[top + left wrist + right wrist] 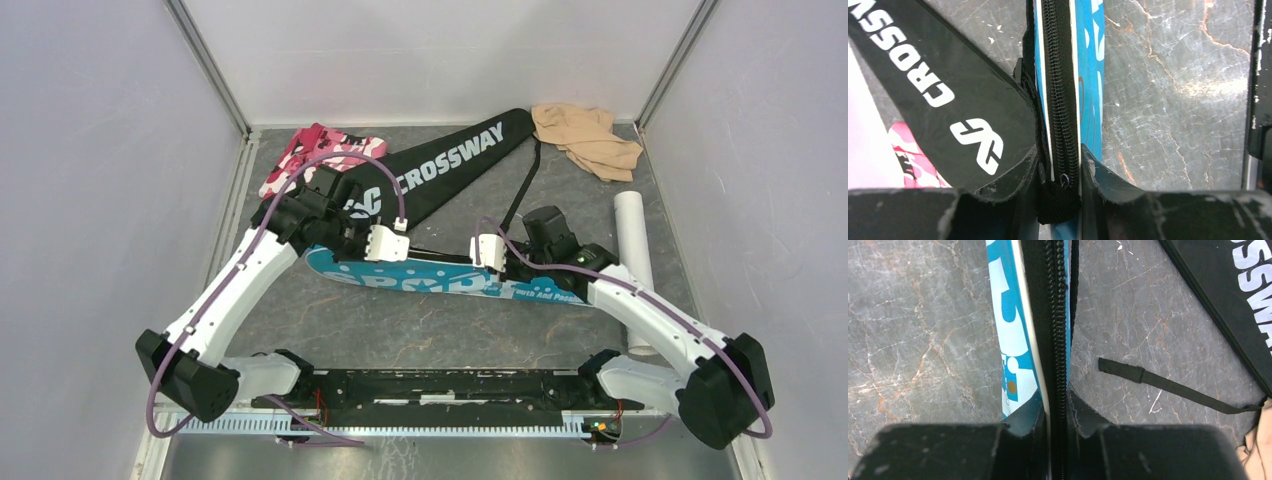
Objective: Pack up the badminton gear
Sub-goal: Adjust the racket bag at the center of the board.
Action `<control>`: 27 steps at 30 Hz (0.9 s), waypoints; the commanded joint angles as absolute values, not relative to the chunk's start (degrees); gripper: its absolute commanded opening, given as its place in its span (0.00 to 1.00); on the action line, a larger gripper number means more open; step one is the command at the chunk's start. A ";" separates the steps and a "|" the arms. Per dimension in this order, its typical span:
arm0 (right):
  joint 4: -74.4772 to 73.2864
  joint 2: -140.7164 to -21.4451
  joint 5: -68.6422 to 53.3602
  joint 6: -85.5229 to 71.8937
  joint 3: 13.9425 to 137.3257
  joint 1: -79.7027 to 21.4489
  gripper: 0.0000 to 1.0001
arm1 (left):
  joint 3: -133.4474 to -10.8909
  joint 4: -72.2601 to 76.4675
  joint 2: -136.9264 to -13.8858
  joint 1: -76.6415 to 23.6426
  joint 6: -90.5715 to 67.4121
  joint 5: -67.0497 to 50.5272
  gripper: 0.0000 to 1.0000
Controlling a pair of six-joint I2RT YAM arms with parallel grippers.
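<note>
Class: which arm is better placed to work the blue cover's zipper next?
Left, probably. The zipper slider on the blue cover sits inside the left gripper; the right gripper pinches only plain zipper teeth farther along.

The left gripper rises from the bottom centre, its two dark fingers pinching the black zipper edge of the blue racket cover – which runs to the top of the frame. The black "CROSSWAY" racket cover fills the upper left, pink-and-white camouflage cloth peeks out at lower left, and the grey marbled table fills the right.
</note>
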State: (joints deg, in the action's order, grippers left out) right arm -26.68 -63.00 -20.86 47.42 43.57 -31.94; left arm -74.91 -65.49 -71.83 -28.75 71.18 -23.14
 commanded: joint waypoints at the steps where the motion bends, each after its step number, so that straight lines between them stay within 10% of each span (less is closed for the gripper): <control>1: -28.79 -67.03 -20.39 47.19 49.98 -32.25 0.24 | -74.35 -57.63 -68.01 -27.68 66.82 -26.15 0.02; 5: -30.27 -70.44 -21.52 47.29 54.40 -32.87 0.32 | -73.78 -51.12 -66.12 -27.69 60.28 -27.01 0.02; 11: -32.26 -74.16 -20.21 47.75 62.34 -33.39 0.01 | -75.28 -47.13 -64.37 -27.69 56.01 -25.54 0.02; 27: -24.59 -80.63 -9.33 52.21 64.59 -33.39 0.05 | -66.40 -45.28 -60.83 -27.69 63.19 -18.80 0.02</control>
